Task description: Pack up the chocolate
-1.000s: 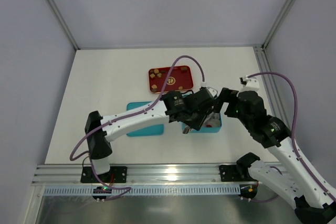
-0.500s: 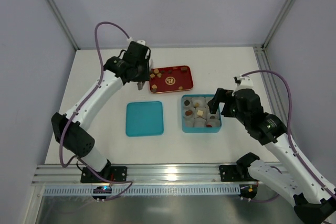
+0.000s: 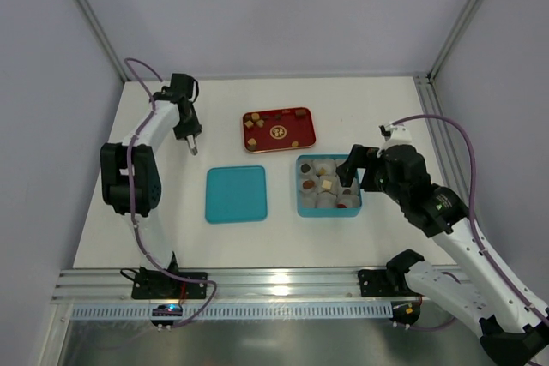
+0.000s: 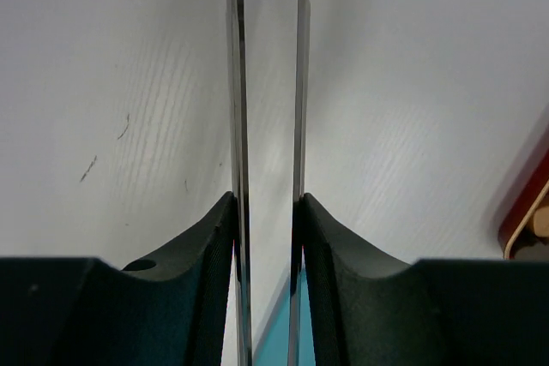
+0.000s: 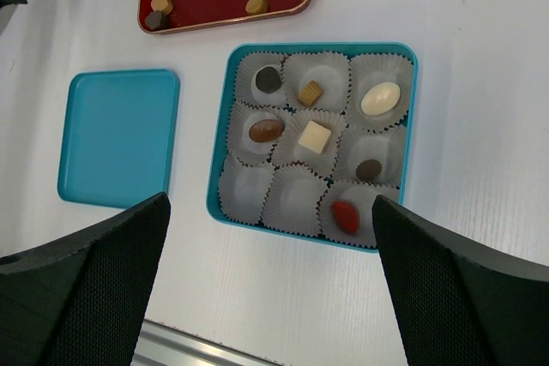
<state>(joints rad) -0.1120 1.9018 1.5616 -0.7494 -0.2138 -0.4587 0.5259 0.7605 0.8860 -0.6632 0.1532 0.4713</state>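
Left arm folded back along the left side of the table (image 3: 171, 229). Left gripper (image 3: 193, 147) points down over bare white surface, well left of the red tray (image 3: 296, 136) and beyond the far corner of the teal lid (image 3: 236, 194).

Left wrist view: its thin metal fingers (image 4: 236, 83) stand a narrow gap apart with white table showing between them. Nothing is caught along the stretch that shows. The tips run off the top of the frame.

Right gripper (image 3: 347, 169) hangs above the right side of the teal box (image 3: 329, 214). Its black fingers (image 5: 94, 289) are spread wide and hold nothing.

The chocolate (image 5: 315, 136) sits in two places:
- In the box, seven of the nine paper cups (image 5: 244, 188) hold a piece.
  - Far row: dark, tan, cream oval.
  - Middle row: brown oval, cream square, dark round.
  - Near row: one red piece in the right corner.
- Loose pieces lie on the red tray, mostly toward its left end and far edge.

The lid lies flat on the table left of the box, apart from it. The tray sits beyond both, close to the box's far edge but not touching.
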